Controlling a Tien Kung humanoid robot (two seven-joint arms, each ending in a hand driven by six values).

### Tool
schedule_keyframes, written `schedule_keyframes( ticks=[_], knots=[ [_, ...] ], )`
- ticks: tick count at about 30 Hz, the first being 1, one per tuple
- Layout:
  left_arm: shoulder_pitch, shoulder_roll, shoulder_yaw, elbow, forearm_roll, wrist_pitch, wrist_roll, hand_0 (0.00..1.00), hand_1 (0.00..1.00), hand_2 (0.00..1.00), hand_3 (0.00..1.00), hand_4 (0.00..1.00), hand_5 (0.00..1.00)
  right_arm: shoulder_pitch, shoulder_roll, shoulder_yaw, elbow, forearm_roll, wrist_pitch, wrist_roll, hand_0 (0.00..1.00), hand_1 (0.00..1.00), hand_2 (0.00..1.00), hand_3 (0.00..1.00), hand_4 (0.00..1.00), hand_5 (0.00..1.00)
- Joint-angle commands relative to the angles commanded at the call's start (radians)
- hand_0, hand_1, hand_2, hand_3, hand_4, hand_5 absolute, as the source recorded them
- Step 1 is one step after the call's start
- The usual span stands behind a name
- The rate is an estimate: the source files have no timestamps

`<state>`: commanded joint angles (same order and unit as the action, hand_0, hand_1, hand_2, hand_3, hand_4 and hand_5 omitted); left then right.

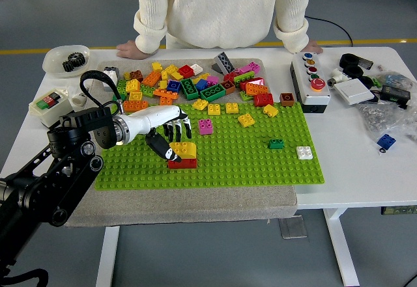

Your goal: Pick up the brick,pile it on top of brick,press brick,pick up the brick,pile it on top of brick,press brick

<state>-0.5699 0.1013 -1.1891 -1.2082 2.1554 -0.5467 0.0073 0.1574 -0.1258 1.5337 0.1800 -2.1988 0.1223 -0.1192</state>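
Observation:
A yellow brick (pixel 184 149) sits stacked on a red brick (pixel 184 163) near the left middle of the green baseplate (pixel 247 163). My left hand (pixel 168 137), white with black fingertips, hovers just left of and behind this stack. Its fingers (pixel 177 129) are spread above the plate behind the yellow brick. The thumb (pixel 159 146) points down to the stack's left side, and I cannot tell if it touches. The hand holds nothing. Loose on the plate lie a pink brick (pixel 206 127), a small green brick (pixel 276 144) and a white brick (pixel 304 152).
A heap of mixed bricks (pixel 189 82) lies along the plate's far edge. A person stands at the far side, with one hand (pixel 129 49) and the other hand (pixel 311 45) resting on the table. A button box (pixel 311 79) stands right of the plate, a switch box (pixel 51 105) to the left.

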Motion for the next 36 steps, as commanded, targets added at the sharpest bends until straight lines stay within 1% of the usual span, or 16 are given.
schedule_keyframes(
  ticks=[10, 11, 17, 36],
  knots=[
    [-0.001, 0.000, -0.001, 0.001, -0.002, 0.000, 0.001, 0.428, 0.395, 0.407, 0.511, 0.970, 0.002, 0.000, 0.000, 0.002, 0.000, -0.002, 0.000, 0.000, 0.739, 0.654, 0.721, 0.584, 0.804, 0.336],
    [-0.001, 0.000, -0.001, 0.001, -0.002, 0.000, 0.001, 0.425, 0.395, 0.407, 0.511, 0.990, 0.002, 0.000, 0.000, 0.003, 0.000, -0.001, -0.001, 0.000, 0.739, 0.654, 0.721, 0.584, 0.803, 0.337],
    [-0.001, 0.000, -0.001, 0.001, -0.002, -0.003, 0.000, 0.425, 0.399, 0.407, 0.509, 0.998, 0.002, 0.001, 0.000, 0.003, 0.000, -0.002, -0.001, 0.000, 0.740, 0.654, 0.722, 0.584, 0.803, 0.337],
    [0.000, 0.000, -0.001, 0.001, -0.007, -0.004, 0.001, 0.418, 0.399, 0.408, 0.505, 0.998, 0.002, 0.001, 0.000, 0.003, 0.000, -0.001, 0.000, 0.000, 0.740, 0.654, 0.722, 0.584, 0.803, 0.337]
  ],
)
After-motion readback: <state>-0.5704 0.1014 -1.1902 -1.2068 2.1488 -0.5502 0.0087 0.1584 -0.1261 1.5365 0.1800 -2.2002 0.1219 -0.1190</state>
